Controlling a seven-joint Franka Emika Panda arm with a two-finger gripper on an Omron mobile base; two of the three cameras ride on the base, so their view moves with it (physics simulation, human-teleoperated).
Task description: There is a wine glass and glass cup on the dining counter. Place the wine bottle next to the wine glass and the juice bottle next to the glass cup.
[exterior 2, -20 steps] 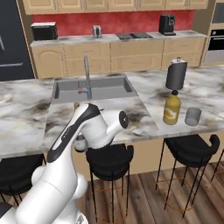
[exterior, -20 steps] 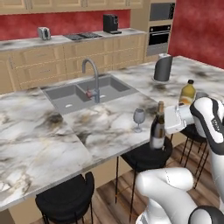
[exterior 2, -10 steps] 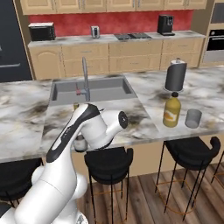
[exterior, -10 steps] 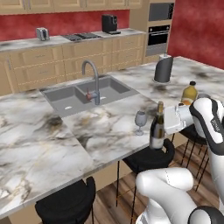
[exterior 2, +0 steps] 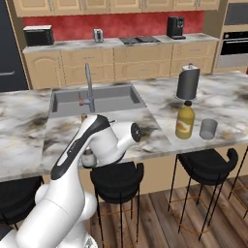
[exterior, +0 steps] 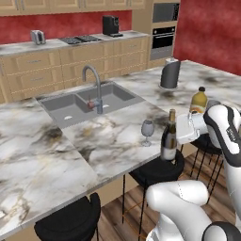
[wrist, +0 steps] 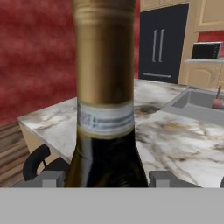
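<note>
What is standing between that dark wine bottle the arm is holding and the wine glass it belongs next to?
Nothing visible. The gripper is shut on the wine bottle, which stands upright near the dining counter edge. Just beside it stands the wine glass, with bare marble between them.

Wine bottle upright beside wine glass, counter edge.

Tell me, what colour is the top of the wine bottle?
Gold-tan foil on the wine bottle, clearest in the hand view.

White arm bent low, gripper level, jaws clamped around something.
</note>
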